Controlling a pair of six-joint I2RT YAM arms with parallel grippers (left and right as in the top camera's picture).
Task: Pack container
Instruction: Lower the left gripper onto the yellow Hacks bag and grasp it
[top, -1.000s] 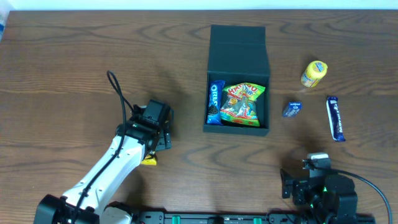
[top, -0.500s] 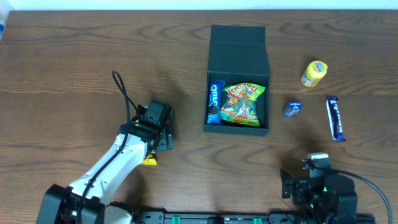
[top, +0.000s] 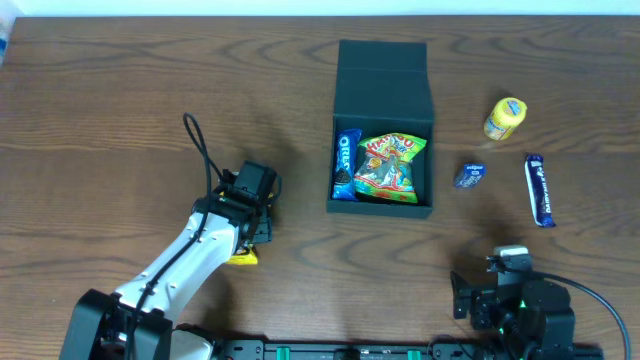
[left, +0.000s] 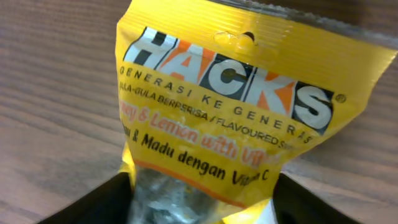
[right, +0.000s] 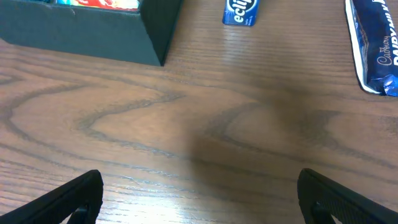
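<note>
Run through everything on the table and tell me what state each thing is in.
container: lid open, partly filled
Oreo packet: inside container
green snack bag: inside container
left gripper: jaws astride Hacks packet, grip unclear
Hacks packet: on table, between those jaws
right gripper: jaws open, empty
yellow bottle: on table, unpacked
Eclipse packet: on table, unpacked
Cadbury bar: on table, unpacked

Dark wood-grain table (top: 120, 120) under even light.
</note>
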